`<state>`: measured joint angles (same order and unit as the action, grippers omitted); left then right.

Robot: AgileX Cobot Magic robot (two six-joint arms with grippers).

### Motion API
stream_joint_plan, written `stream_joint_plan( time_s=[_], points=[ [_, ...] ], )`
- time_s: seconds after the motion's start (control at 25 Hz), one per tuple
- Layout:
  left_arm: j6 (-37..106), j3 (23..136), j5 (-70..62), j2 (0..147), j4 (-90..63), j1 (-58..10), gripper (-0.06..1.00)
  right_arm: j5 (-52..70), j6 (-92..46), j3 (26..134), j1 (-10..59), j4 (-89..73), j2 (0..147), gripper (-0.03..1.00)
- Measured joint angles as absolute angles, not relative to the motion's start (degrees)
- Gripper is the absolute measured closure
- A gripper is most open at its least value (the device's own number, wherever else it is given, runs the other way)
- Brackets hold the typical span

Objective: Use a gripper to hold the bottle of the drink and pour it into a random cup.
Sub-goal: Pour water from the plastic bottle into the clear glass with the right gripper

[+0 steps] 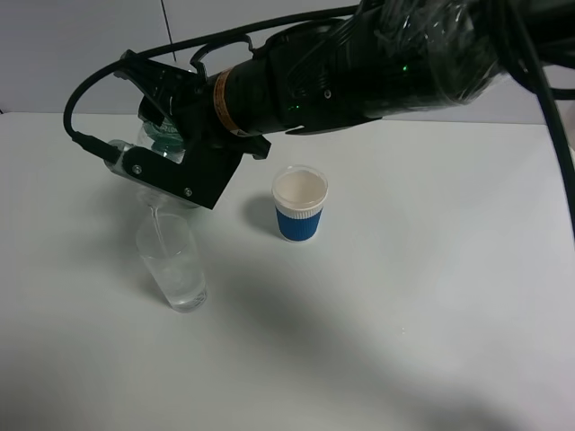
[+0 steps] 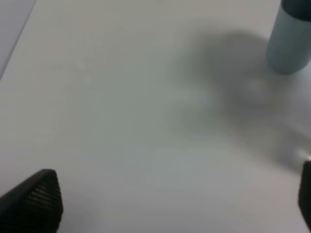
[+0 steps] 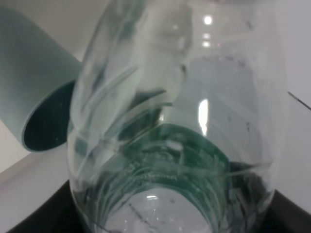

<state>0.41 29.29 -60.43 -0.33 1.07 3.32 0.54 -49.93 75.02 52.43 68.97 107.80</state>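
The clear glass (image 1: pixel 173 268) stands on the left of the bench (image 1: pixel 404 314) with a little clear liquid in its bottom. A thin stream runs into it from the bottle (image 1: pixel 154 136), which is tipped neck-down just above it. The bottle's green label shows through its wall. A paper cup (image 1: pixel 300 205) stands upright to the right of the glass, apart from it. A teal cup (image 3: pixel 34 111) shows beside the bottle in the right wrist view. Bare bench spreads near and right of the cups. Its far edge meets the wall. The right arm reaches across from the far right, its right end effector (image 1: pixel 148 117) clamped on the bottle's body. The left end effector (image 2: pixel 172 199) is spread wide over bare bench.
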Motion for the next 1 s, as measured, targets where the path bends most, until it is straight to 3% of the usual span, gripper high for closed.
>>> stream_joint_plan(
  time_s=[1.0],
  points=[
    [0.41,29.29,-60.43,-0.33,1.13,3.32,-0.04,1.78,-54.52,75.02,53.07,68.97,107.8,0.42]
  ],
)
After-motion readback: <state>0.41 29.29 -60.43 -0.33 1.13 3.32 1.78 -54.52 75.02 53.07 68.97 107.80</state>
